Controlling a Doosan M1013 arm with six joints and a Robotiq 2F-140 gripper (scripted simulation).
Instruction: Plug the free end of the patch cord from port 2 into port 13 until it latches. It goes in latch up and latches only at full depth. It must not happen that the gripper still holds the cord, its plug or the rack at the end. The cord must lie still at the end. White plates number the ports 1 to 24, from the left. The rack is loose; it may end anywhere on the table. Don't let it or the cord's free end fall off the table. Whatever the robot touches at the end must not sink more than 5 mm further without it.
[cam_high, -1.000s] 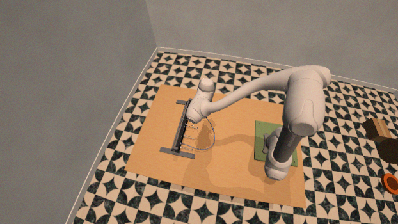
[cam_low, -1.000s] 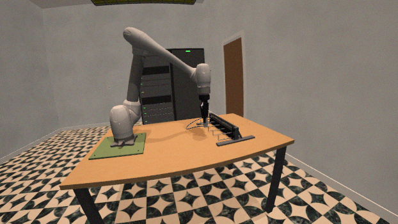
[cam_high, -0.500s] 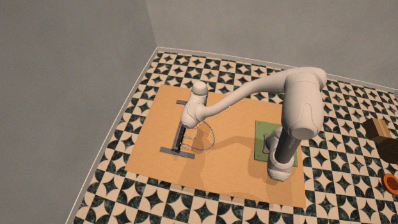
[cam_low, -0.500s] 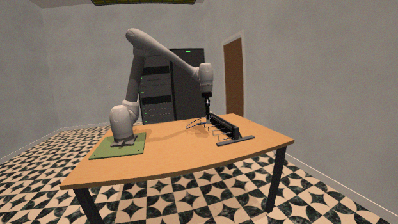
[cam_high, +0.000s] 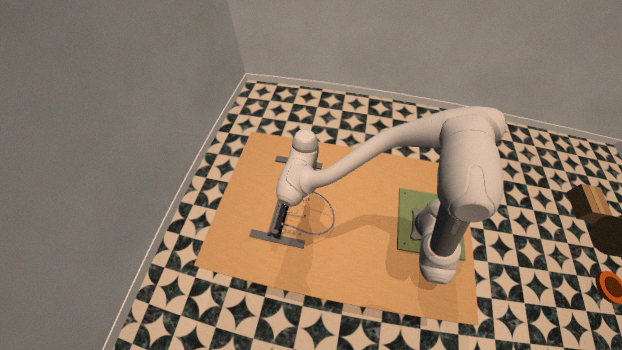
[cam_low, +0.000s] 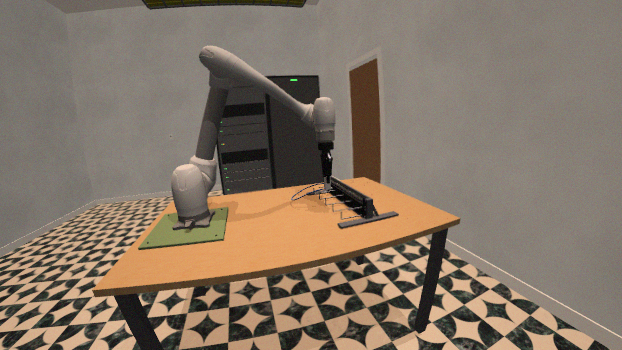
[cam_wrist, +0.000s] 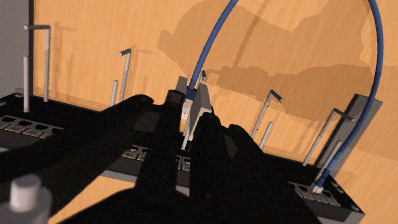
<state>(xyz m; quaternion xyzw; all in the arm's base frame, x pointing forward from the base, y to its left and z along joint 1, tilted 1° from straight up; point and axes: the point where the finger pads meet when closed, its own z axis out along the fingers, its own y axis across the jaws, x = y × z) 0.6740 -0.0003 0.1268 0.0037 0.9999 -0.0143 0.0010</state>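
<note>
My gripper (cam_wrist: 188, 93) (cam_high: 281, 210) (cam_low: 327, 183) is shut on the pale plug (cam_wrist: 188, 106) at the free end of the blue patch cord (cam_wrist: 212, 37) (cam_high: 326, 220) (cam_low: 301, 192). It holds the plug point-down just in front of the dark patch-panel rack (cam_wrist: 30, 125) (cam_high: 276, 238) (cam_low: 356, 198), near the middle of the port row. The cord arcs up and round to the right, then down to its other plug (cam_wrist: 320, 184), which sits in a port near the rack's end. My fingers hide the ports under the plug, and the number plates cannot be read.
Thin grey cable-guide bars (cam_wrist: 123, 72) (cam_wrist: 266, 111) (cam_wrist: 46, 55) stick out of the rack's front on both sides of my fingers. The rack stands near the far edge of the wooden table (cam_high: 350, 250) (cam_low: 280, 240). The arm's green base plate (cam_high: 410, 210) (cam_low: 165, 237) lies at the other end.
</note>
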